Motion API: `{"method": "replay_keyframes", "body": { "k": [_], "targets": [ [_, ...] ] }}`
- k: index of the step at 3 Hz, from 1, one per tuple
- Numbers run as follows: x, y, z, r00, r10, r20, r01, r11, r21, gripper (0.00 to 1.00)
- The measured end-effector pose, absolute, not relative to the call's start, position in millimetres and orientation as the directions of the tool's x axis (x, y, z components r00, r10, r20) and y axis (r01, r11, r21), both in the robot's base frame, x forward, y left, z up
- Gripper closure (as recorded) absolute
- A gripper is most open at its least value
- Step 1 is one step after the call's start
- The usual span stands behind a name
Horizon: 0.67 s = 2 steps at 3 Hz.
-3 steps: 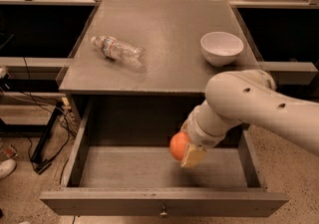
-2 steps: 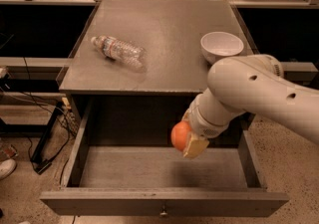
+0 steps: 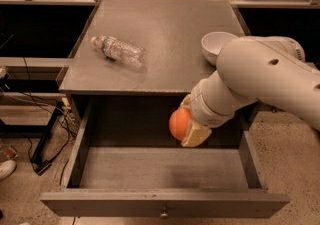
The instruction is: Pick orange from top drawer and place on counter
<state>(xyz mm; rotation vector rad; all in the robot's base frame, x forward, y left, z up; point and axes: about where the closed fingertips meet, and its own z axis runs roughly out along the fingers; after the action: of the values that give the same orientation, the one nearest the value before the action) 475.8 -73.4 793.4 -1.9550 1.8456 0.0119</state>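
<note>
The orange (image 3: 178, 123) is held in my gripper (image 3: 186, 125), which is shut on it, hanging above the open top drawer (image 3: 165, 169) just below the front edge of the counter (image 3: 165, 39). One tan finger (image 3: 195, 134) shows on the fruit's right side; the other is hidden behind it. My white arm reaches in from the right and covers part of the counter's right front corner. The drawer is pulled fully out, with a small knob (image 3: 163, 213) on its front panel.
A clear plastic bottle (image 3: 118, 49) lies on its side on the counter's left half. A white bowl (image 3: 217, 46) stands near the counter's right edge, partly behind my arm. Cables and a black stand lie on the floor at left.
The gripper has risen with the orange from low inside the drawer to just under the counter's front edge. The arm has swung higher and closer to the camera.
</note>
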Motion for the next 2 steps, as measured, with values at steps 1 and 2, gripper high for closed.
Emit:
{"method": "replay_keyframes", "body": {
  "k": [1,2],
  "targets": [
    [480.4,-65.9,824.8,0.1,-0.958,-0.267,-0.932,0.004,-0.364,1.0],
    [491.3,-57.5,866.0,0.096,-0.968,-0.233,-0.897,0.017,-0.441,1.0]
  ]
}}
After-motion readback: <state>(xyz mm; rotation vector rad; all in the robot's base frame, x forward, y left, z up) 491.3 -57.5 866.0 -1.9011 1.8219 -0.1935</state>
